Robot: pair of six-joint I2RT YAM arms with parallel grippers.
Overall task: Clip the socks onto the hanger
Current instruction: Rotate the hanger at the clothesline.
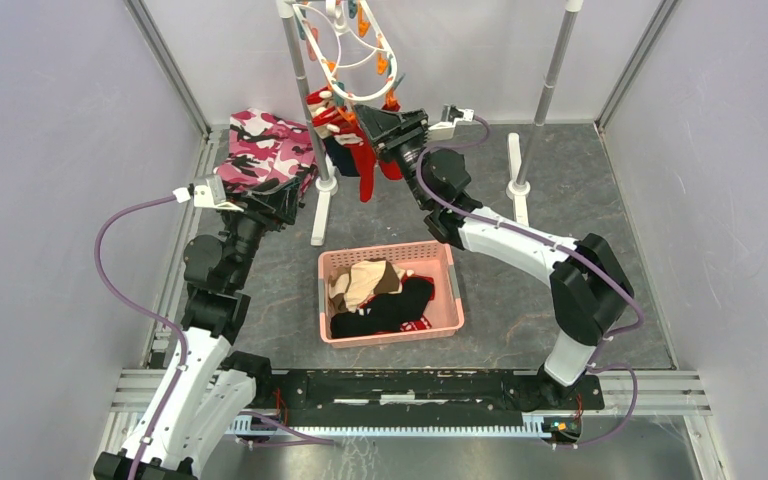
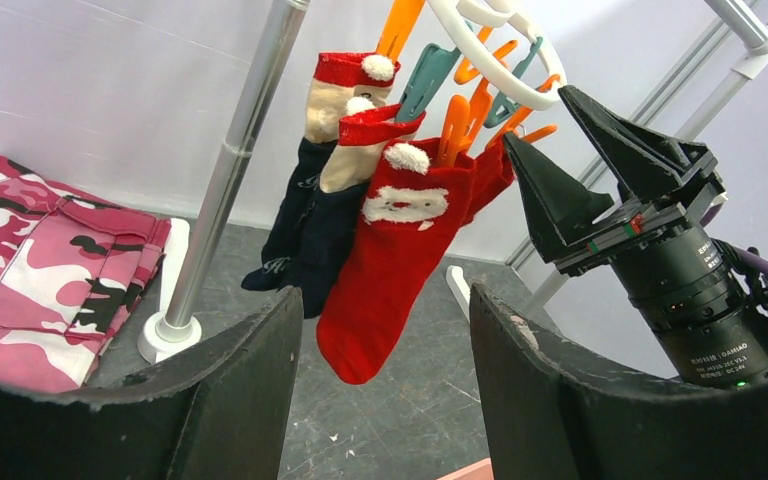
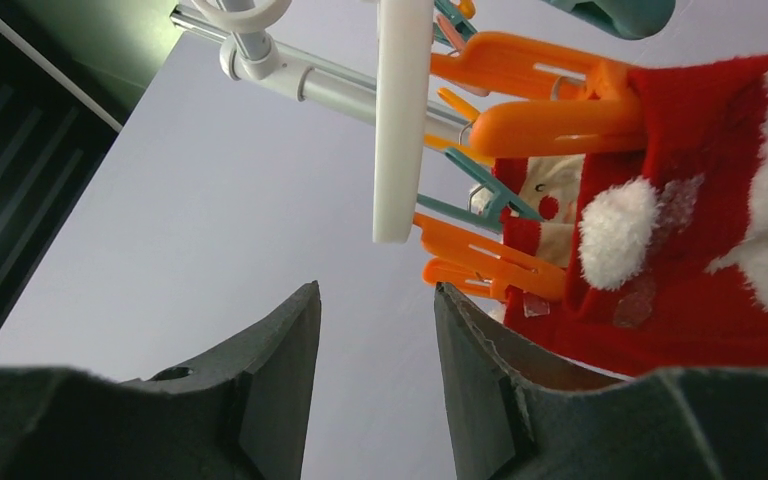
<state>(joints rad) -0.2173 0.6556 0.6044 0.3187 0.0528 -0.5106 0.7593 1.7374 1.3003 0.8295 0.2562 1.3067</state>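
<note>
Poles of grey metal rise from the back of the tabletop (image 1: 530, 300). The left pole (image 1: 305, 100) stands just beside the hung socks (image 1: 345, 150), and the right pole (image 1: 550, 90) is well apart from them. A pink camouflage cloth (image 1: 265, 150) lies at the back left, next to the left pole's foot. A pink basket (image 1: 388, 250) rests mid-tabletop between the arms, with a beige sock (image 1: 365, 280) and black socks (image 1: 390, 310) heaped inside.

The hanger (image 1: 360, 45), a white oval ring, hangs at the rack's top between the poles. In the top view its long axis slants from upper left down to the right. Orange clips (image 2: 455, 125) and a teal clip (image 2: 425, 85) dangle under it.

Four socks are clipped up: a red sock (image 2: 390, 260) with a white-bearded face, a second red one behind it, and beside them two navy socks (image 2: 310, 230) with beige bands and red cuffs. Each hangs with its long axis near upright, cuff at the clip and toe down. In the left wrist view the front red one's foot bends toward the left pole.

The left tool (image 2: 385, 295) sits at sock height by the cloth's near edge, facing the red socks. Its jaws are wide and nothing is between them. The right tool (image 3: 375, 290) is raised close beside the red socks' cuffs, just under the ring. Its jaws are partly spread and hold nothing, with orange clips directly above.
</note>
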